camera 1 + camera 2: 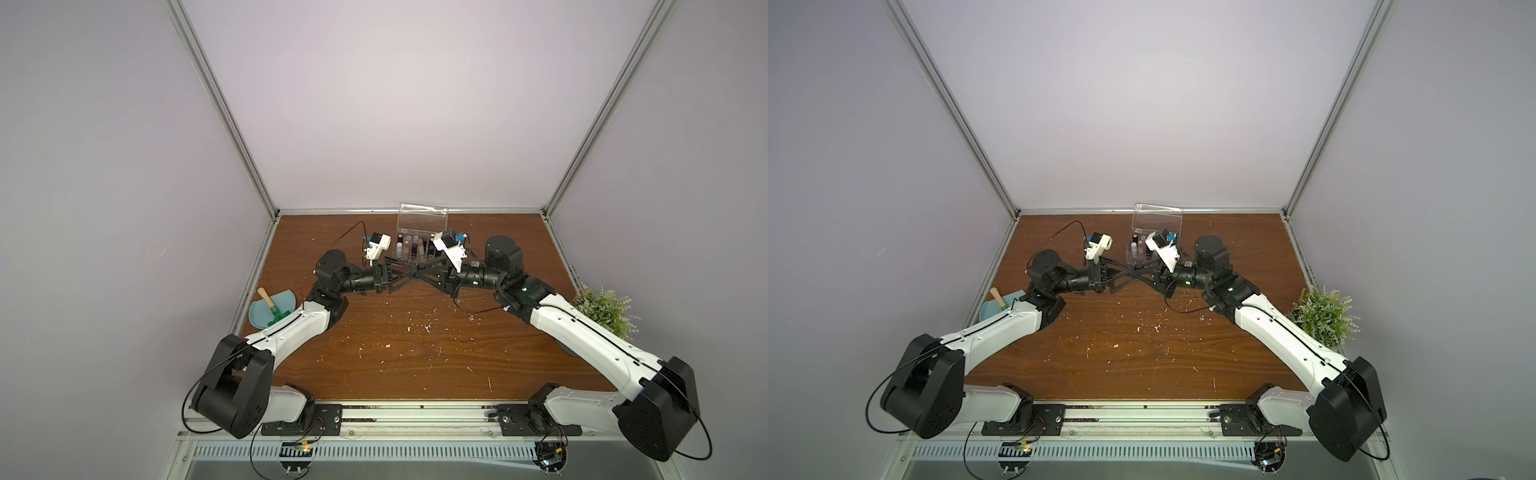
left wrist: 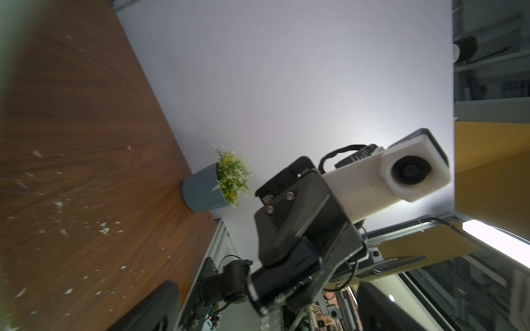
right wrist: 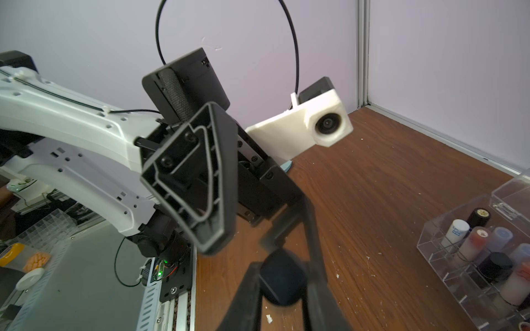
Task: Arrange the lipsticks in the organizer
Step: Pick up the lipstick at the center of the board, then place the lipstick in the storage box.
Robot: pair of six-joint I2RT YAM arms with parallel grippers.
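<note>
Black lipstick (image 3: 282, 283) sat pinched in the right gripper (image 3: 282, 266), while the left gripper (image 1: 406, 276) stood spread wide near the organizer (image 3: 424, 243).

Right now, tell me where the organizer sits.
In both top views the organizer stands at the far middle of the table, its lid raised by the back wall, just beyond where the left gripper and right gripper meet.

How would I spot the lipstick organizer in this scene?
Find the far edge of the brown wooden table, by the back wall. Midway along it stands the clear acrylic organizer with upright lipsticks. It alone is see-through, its lid raised.
</note>
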